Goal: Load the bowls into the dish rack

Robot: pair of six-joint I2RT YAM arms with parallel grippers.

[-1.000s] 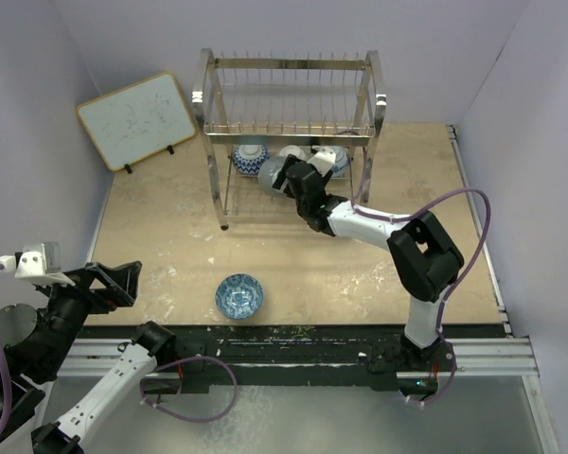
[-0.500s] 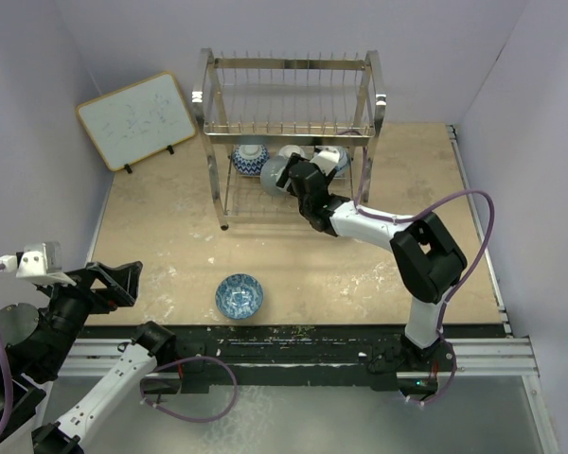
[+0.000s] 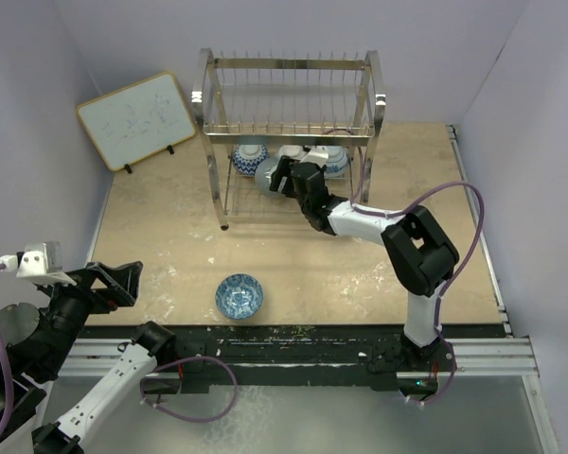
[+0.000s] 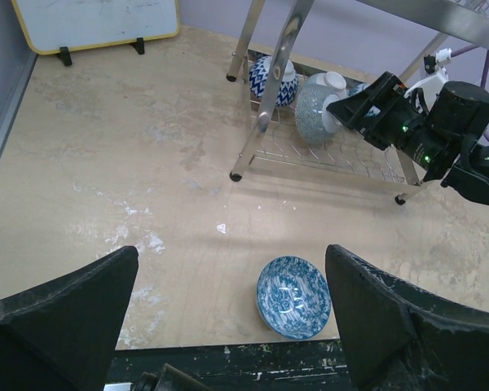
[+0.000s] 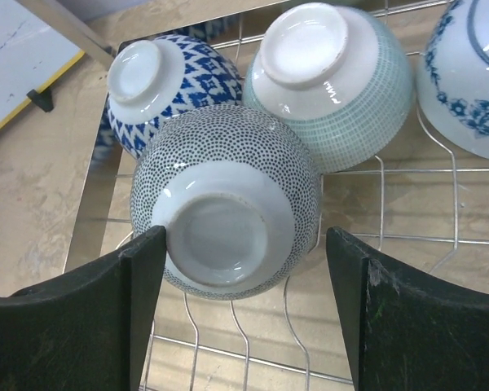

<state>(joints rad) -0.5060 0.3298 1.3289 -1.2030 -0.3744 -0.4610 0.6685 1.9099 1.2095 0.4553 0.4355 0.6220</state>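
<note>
A blue-patterned bowl point(image 3: 239, 295) lies upright on the table near the front edge, also in the left wrist view point(image 4: 293, 296). The silver dish rack point(image 3: 289, 104) stands at the back. Its lower tier point(image 5: 375, 204) holds a dark-dotted bowl point(image 5: 228, 187), a blue zigzag bowl point(image 5: 175, 90), a mint green bowl point(image 5: 334, 90) and a blue-flowered bowl point(image 5: 469, 73), all bottom up. My right gripper point(image 5: 244, 236) is open astride the dotted bowl point(image 3: 265, 170); its left finger touches the bowl, its right finger stands apart. My left gripper point(image 4: 232, 269) is open and empty, above the front left.
A wood-framed whiteboard point(image 3: 135, 118) leans at the back left. The rack's front posts point(image 4: 279, 81) stand between the table's middle and the bowls. Purple walls close in the left, back and right sides.
My right gripper has moved a little left and deeper under the rack's upper tier, and the dotted bowl has shifted left with it. The left arm has not moved.
</note>
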